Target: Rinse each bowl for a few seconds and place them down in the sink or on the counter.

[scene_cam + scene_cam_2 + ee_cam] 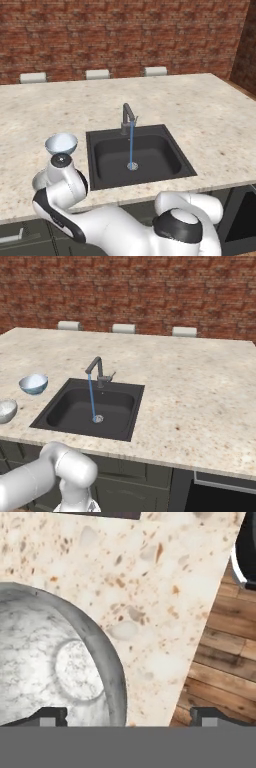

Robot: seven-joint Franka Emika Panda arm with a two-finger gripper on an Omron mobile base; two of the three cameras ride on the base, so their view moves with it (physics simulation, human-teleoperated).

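I am hanging over the counter (210,115) at its left front corner, looking straight down on the grey bowl (55,667), which is sitting upright near the edge, so it is resting on the stone and not on me. My jaws are standing wide, one tip over the bowl's inside and the other off past its rim, gripping nothing. The blue bowl (61,144) is sitting just behind, close to the sink (137,155), where the faucet (128,118) is running a thin stream (132,142) onto the drain (132,166).

Two bowls (33,383) left of running sink (60,416).
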